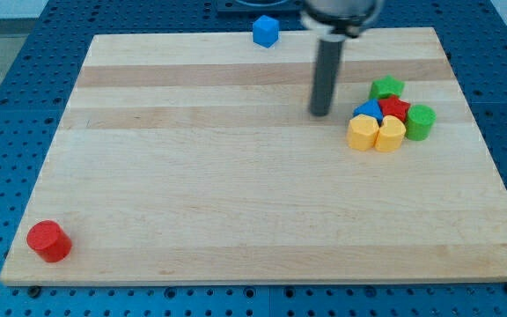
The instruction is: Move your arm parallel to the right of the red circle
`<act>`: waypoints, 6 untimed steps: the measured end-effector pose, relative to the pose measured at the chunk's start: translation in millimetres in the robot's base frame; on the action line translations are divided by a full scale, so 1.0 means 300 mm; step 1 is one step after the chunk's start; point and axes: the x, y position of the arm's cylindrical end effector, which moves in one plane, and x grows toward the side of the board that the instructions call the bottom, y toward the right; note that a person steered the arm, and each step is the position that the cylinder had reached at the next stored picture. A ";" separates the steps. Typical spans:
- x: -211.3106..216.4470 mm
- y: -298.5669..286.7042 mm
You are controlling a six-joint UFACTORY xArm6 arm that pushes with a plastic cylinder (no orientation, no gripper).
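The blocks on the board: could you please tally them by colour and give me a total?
Red: 2, the red cylinder and red star
Blue: 2, the blue cube and blue triangle
Green: 2, the green star and green cylinder
Yellow: 2, the left yellow block and right yellow block
Total: 8

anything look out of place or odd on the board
Nothing is damaged or spilled. The red cylinder sits alone at the wooden board's bottom-left corner, far from the block cluster, and the blue cube rests at the top edge. My tip is just left of the cluster.

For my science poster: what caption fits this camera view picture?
My tip is moving just left of the clustered blocks, far from the red circle at the board's bottom-left corner.
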 end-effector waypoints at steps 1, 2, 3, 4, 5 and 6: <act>0.293 -0.151; 0.640 -0.241; 0.766 -0.406; 0.768 -0.426; 0.765 -0.569; 0.717 -0.536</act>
